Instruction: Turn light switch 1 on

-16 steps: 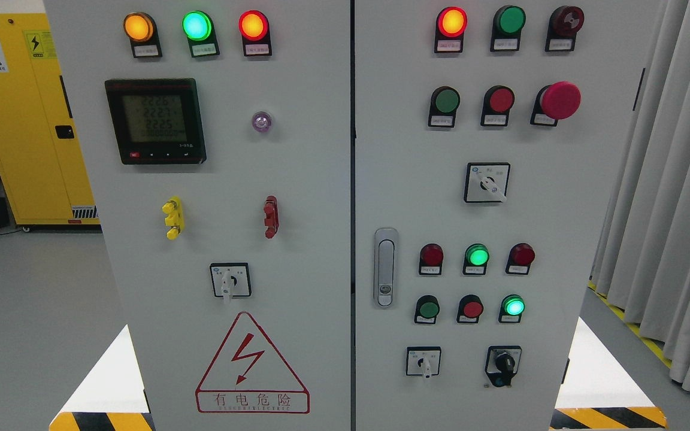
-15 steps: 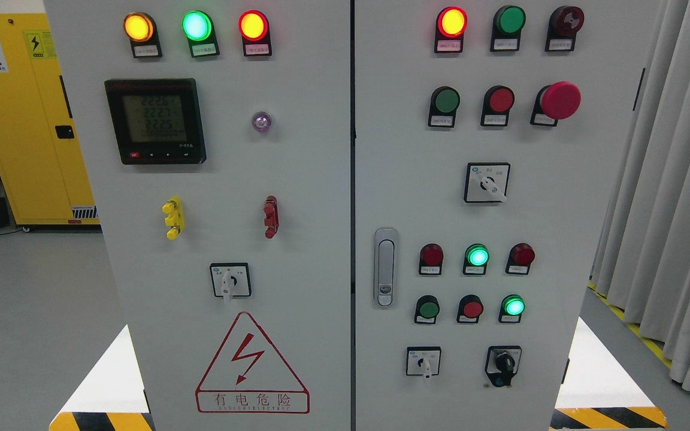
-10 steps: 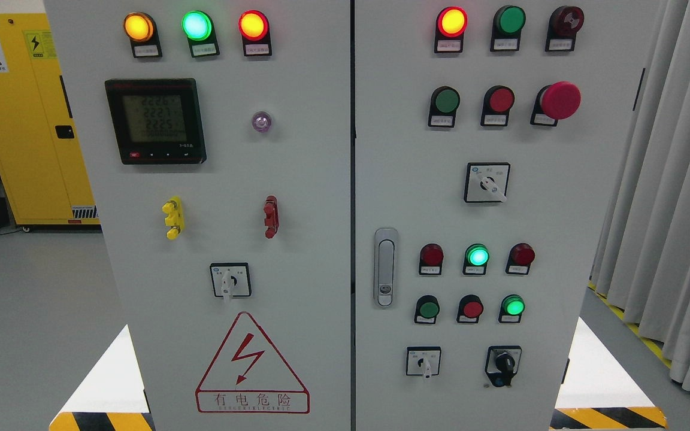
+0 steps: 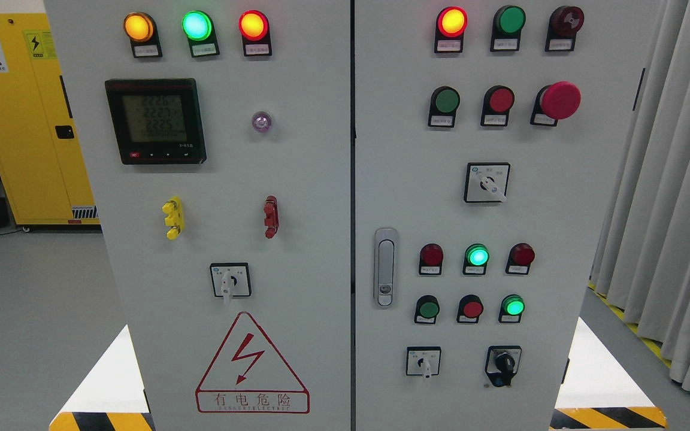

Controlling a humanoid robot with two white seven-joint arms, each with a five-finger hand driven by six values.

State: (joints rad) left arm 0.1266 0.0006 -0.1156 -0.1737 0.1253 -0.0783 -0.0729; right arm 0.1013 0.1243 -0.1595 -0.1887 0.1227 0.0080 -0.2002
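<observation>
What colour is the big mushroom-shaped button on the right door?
Red. The mushroom button shows clearly in the head view, the only one.

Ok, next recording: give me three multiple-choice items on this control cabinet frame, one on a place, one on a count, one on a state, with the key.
1. Where is the digital meter?
A. upper part of the left door
B. lower part of the right door
C. on the yellow cabinet

2. How many lamps sit in the left door's top row?
A. two
B. three
C. five

3. In the right door's top row, which lamp is lit?
A. the green one
B. none
C. the red lamp

Key: 1 A, it sits under the left door's lamp row. 2 B, the amber lamp, green lamp and red one. 3 C, the red lamp glows while the green indicator beside it looks dark.
</observation>
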